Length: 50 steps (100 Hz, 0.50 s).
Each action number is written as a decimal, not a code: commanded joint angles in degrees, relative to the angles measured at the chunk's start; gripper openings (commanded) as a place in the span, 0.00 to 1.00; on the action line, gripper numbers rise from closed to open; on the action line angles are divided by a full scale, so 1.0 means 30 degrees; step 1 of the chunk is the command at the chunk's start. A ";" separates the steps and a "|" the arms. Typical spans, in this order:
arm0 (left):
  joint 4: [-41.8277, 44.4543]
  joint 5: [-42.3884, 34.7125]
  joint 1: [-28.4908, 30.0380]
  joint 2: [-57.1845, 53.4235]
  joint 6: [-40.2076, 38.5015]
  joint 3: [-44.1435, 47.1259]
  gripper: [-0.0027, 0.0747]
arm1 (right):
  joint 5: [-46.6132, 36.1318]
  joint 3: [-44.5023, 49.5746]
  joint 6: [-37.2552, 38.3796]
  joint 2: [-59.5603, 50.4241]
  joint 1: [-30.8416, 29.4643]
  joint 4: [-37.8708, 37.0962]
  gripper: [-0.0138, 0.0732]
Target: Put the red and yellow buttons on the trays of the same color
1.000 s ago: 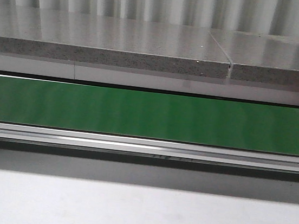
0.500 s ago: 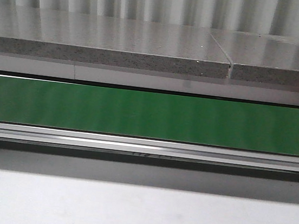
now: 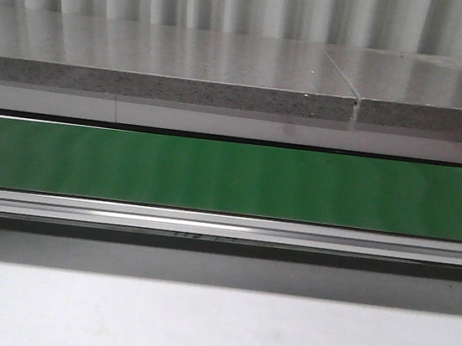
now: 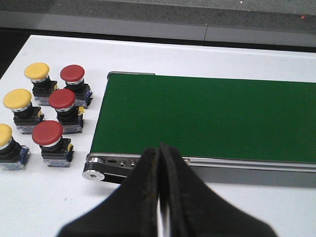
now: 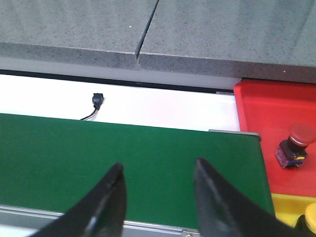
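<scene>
Industrial test bench or lab; green conveyor belt point(image 3: 230, 177) with aluminium rail point(image 3: 224, 225) across mid frame; grey speckled slab point(image 3: 165, 87) above; corrugated metal wall point(image 3: 235, 0) along top; white tabletop point(image 3: 211, 331) at bottom.

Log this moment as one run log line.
left end effector shut, empty | right end effector open, empty | belt bare | red button on red tray

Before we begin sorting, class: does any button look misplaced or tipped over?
Nothing stands out. The red button stands upright on the red tray; six unsorted buttons stand upright beside the empty green belt.
</scene>
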 commanded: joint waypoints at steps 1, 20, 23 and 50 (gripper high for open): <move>-0.0150 -0.1404 -0.0176 0.0169 -0.0068 -0.0520 0.01 | -0.1091 -0.0476 -0.0082 -0.0096 -0.0025 0.0294 0.31; -0.0150 -0.1404 -0.0176 0.0169 -0.0068 -0.0520 0.01 | -0.1050 -0.0476 -0.0082 -0.0096 -0.0025 0.0314 0.08; -0.0150 -0.1404 -0.0176 0.0169 -0.0068 -0.0520 0.01 | -0.1050 -0.0476 -0.0082 -0.0096 -0.0025 0.0314 0.08; -0.0150 -0.1404 -0.0176 0.0169 -0.0068 -0.0520 0.01 | -0.1032 -0.0476 -0.0082 -0.0096 -0.0025 0.0333 0.08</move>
